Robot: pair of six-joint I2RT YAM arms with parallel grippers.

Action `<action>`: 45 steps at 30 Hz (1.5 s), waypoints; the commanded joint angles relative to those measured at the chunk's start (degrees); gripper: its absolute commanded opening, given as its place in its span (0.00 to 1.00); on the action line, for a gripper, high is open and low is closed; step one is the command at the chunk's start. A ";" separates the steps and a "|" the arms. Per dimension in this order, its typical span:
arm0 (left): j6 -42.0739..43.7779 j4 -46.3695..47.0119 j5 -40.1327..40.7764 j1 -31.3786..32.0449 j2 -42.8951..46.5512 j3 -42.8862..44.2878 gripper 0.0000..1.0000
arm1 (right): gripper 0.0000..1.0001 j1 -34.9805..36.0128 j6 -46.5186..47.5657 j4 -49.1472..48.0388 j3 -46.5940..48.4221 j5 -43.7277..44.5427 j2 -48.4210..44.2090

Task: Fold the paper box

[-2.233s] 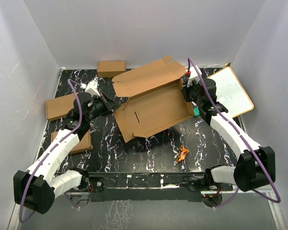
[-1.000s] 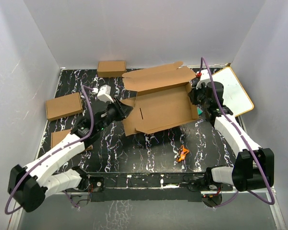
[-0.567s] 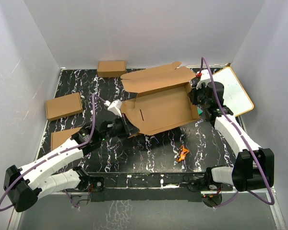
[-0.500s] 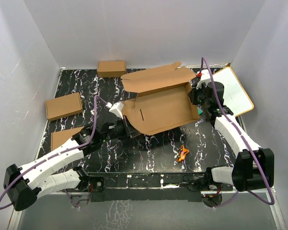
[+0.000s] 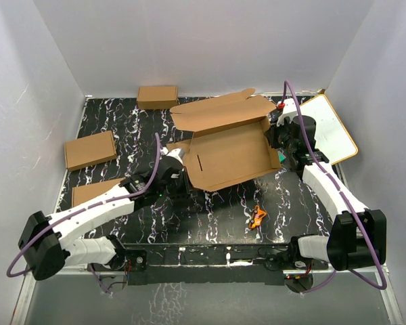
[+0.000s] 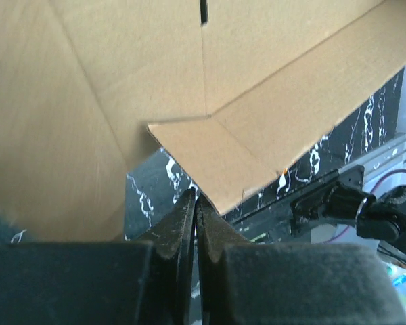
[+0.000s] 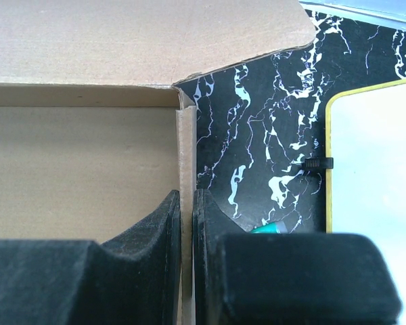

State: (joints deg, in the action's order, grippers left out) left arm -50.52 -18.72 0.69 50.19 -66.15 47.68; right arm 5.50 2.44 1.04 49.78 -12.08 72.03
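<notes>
The box (image 5: 227, 145) lies mid-table (image 5: 210, 217), toward the far side. It is half formed, with its base panel open to the top camera and a big flap tilted up along the far edge. The left gripper (image 6: 195, 198) is at the near left corner. Its fingers are pressed fully together with their tips against the edge of a folded-in flap, and no cardboard shows between them. Cardboard fills most of that wrist view. The right gripper (image 7: 187, 203) is clamped on the thin right side wall, a strip of which stands between its closed fingers. From above, the wrist hides only part of that wall. A small box (image 5: 157, 96) sits at the far edge and a second small box (image 5: 89, 149) near the left edge. A third small box (image 5: 91, 191) is partly under the left arm. A white board (image 5: 328, 128) lies just right of the right gripper, apart from the box. A green thing (image 5: 278, 157) peeks out beside that gripper, and an orange thing (image 5: 258, 217) lies near the front, clear of the box.
</notes>
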 commanded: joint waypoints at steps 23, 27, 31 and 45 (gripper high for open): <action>9.21 19.07 -6.54 5.48 -20.62 8.53 0.00 | 0.08 -0.43 -2.17 -5.96 -1.26 -1.95 -2.69; 9.42 19.05 -7.83 5.86 -21.27 7.96 0.00 | 0.08 -0.63 -2.17 -6.00 -1.35 -1.90 -2.77; 10.60 17.04 -4.08 5.86 -19.31 8.90 0.00 | 0.08 -0.84 -2.00 -6.05 -1.59 -1.82 -2.77; 12.33 2.31 21.05 4.59 10.12 3.97 0.55 | 0.08 -1.88 -1.82 -7.18 -3.36 -2.72 -3.42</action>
State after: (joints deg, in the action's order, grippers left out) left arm -36.36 -10.61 11.97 55.61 -66.15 56.29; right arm 4.21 1.96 0.60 46.04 -13.54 70.85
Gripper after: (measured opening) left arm 0.429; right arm 0.132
